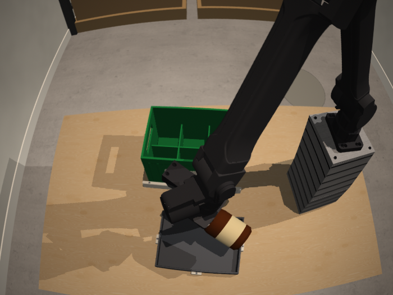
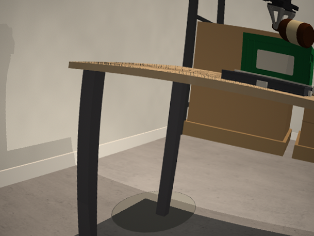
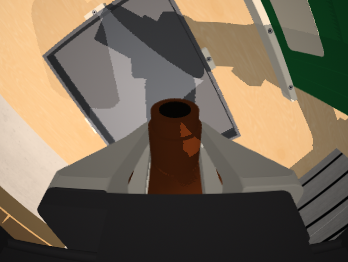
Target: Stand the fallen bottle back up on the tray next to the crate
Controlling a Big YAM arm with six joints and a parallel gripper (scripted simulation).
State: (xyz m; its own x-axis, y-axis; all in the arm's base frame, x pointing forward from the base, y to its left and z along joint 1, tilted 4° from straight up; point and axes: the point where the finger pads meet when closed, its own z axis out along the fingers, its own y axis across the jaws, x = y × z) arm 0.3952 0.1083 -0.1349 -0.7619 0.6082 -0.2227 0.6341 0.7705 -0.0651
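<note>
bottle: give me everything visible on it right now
The bottle is dark brown with a cream label band around its body and an open round mouth. The gripper is shut on its neck, fingers on either side. It hangs in the air, tilted close to horizontal, base end slightly down, above the dark grey tray, touching only the fingers.

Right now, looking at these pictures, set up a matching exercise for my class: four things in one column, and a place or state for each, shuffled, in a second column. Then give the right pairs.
Things
1. bottle
2. tray
3. crate
4. gripper

Places or states
A. green, split into compartments, nothing seen in them
B. shut on the brown neck
C. lifted in the air, tilted, not upright
D. dark grey, flat on the table, nothing on it

Pairs: 1-C, 2-D, 3-A, 4-B
</note>
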